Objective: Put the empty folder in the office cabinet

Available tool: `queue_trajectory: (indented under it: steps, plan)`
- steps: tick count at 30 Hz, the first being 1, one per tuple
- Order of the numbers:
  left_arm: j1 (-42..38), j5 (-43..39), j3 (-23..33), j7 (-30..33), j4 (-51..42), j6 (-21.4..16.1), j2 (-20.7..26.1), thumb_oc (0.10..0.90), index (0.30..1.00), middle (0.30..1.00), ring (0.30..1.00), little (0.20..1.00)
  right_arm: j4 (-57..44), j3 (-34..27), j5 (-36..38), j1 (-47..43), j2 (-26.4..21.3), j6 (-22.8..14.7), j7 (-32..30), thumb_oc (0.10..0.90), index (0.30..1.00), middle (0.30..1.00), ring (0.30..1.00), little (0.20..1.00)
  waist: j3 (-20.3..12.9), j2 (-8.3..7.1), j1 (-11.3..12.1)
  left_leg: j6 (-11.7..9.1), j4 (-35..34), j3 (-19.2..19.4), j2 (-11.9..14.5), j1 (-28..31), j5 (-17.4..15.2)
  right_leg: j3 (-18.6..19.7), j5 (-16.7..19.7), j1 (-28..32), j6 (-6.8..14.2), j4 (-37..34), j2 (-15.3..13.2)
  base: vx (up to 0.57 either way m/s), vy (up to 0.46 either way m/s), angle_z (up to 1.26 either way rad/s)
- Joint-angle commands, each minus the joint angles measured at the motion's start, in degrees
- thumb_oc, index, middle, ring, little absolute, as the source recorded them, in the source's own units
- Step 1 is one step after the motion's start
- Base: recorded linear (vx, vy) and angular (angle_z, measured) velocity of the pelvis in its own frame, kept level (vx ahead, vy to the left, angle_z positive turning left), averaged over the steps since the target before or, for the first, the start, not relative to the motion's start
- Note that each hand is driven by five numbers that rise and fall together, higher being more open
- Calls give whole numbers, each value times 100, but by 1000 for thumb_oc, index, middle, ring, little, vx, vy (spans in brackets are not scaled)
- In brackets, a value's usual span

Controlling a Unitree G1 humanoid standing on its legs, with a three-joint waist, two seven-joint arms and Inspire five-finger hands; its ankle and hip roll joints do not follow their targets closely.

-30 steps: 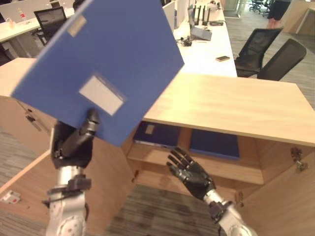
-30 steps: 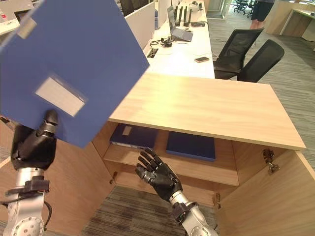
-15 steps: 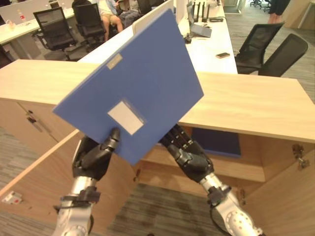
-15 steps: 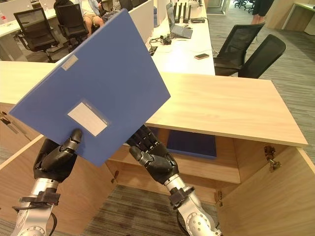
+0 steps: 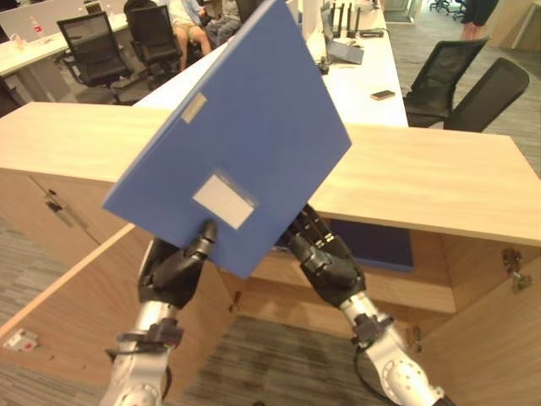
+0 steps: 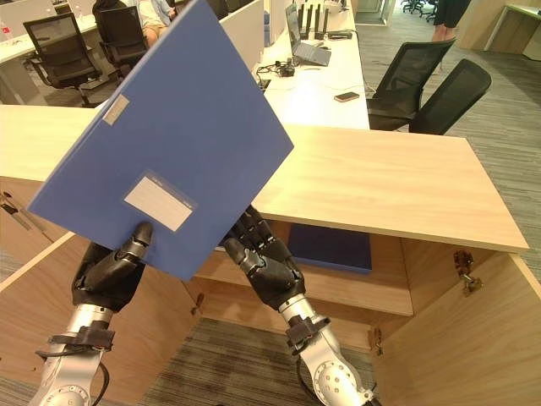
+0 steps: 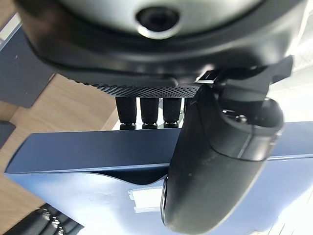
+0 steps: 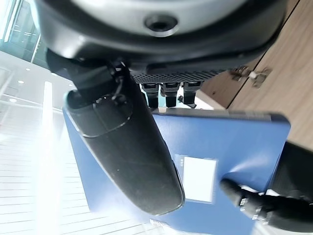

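Office desks, dark chairs [image 5: 473, 93] and seated people fill the far background, while a low wooden office cabinet [image 6: 397, 182] with a pale top stands straight ahead, both of its doors swung open to left and right. Inside, on the upper shelf [image 6: 385, 288], two dark blue folders [image 6: 330, 247] lie flat side by side, so the free room for another one seems to be on top of them or on the level below.

Up in front of the cabinet, tilted steeply with its lower corner towards the robot, is the blue folder [image 5: 232, 139]. It is carried by the left hand alone. The left robot hand [image 5: 173, 269] pinches the near lower edge, thumb pressed on the front face just under the label and fingers behind, as its wrist view shows. The right robot hand [image 5: 325, 262] sits behind and beneath the right side of the folder; its wrist view shows the thumb across the front and the fingers over the edge, but it is still open and does not grip the folder yet. Holding both edges, once the right hand closes, would probably keep the wide, flat cover from swinging while it is levelled for the shelf.

A pale rectangular label pocket [image 6: 159, 203] sits low on the front and a smaller strip [image 6: 116, 109] near the spine; no writing on either can be made out.
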Motion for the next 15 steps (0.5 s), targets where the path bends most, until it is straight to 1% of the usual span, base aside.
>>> queue_trajectory:
  steps: [1,6,10,12,15]
  plan:
    - [-689,160,-499,-389,-90,-4,229,400,300,300,300,300,-1108,331,68,-1394,828,-291,499,800,900,900,900,900,-227,-72,-125,12,-15,-80,-1,208,-547,47,-398,-12,331,388,-200,0,0,0]
    - [-854,165,-684,-412,103,75,212,400,300,300,300,300,-1145,415,154,-1559,871,-306,487,800,900,900,900,900,-224,-74,-141,11,-15,-69,2,208,-555,54,-398,-8,336,395,-207,0,0,0]
    - [-974,131,-854,-534,276,220,298,400,300,300,300,300,-1128,516,228,-1686,891,-268,506,800,900,900,900,900,-225,-73,-153,12,-15,-61,5,218,-566,77,-400,-16,335,403,-203,0,0,0]
    - [-1071,99,-982,-783,323,368,484,400,300,300,300,300,-1068,590,216,-1756,854,-178,559,800,900,900,900,900,-225,-72,-157,10,-15,-60,4,218,-565,86,-407,-19,340,412,-196,0,0,0]
    - [-1109,80,-1063,-984,288,459,651,400,300,300,300,300,-1006,615,227,-1772,833,-171,587,800,900,900,900,900,-233,-75,-162,8,-15,-58,3,225,-571,89,-410,-11,343,412,-195,0,0,0]
